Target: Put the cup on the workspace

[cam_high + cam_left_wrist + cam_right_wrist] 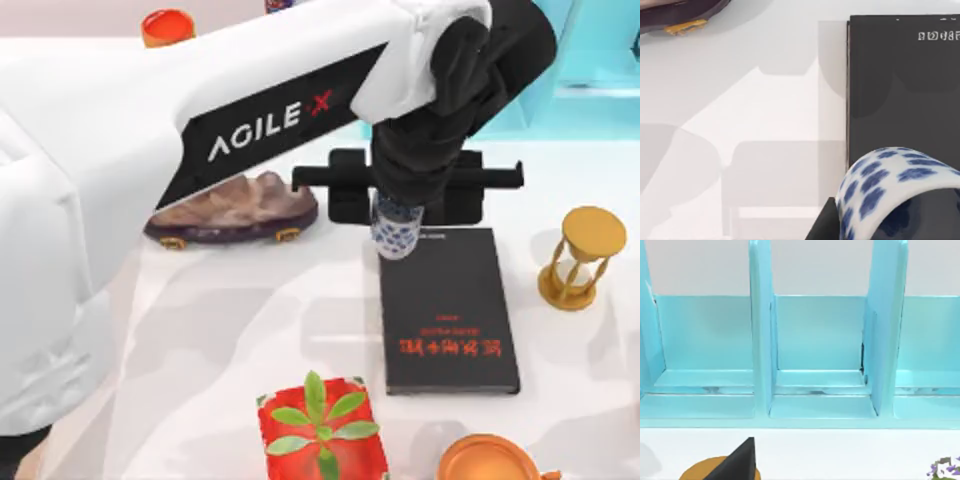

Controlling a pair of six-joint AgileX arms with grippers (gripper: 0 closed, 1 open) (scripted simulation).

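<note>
Cup (397,232) hangs upright, long axis vertical, clamped in left claw (400,205) over black book's (448,310) corner

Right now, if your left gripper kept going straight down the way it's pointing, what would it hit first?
Probably the black book: the left gripper holds the cup over the book's far-left corner, right at the edge, so it might meet the white tabletop instead.

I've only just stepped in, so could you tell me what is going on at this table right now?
The left arm reaches across the table, and its left gripper holds the cup, blue and white, above the far left corner of the black book. Whether the cup touches the book cannot be told. It is not yet set on the bare workspace. An hourglass stands to the book's right. The right wrist view faces a light blue rack.
</note>
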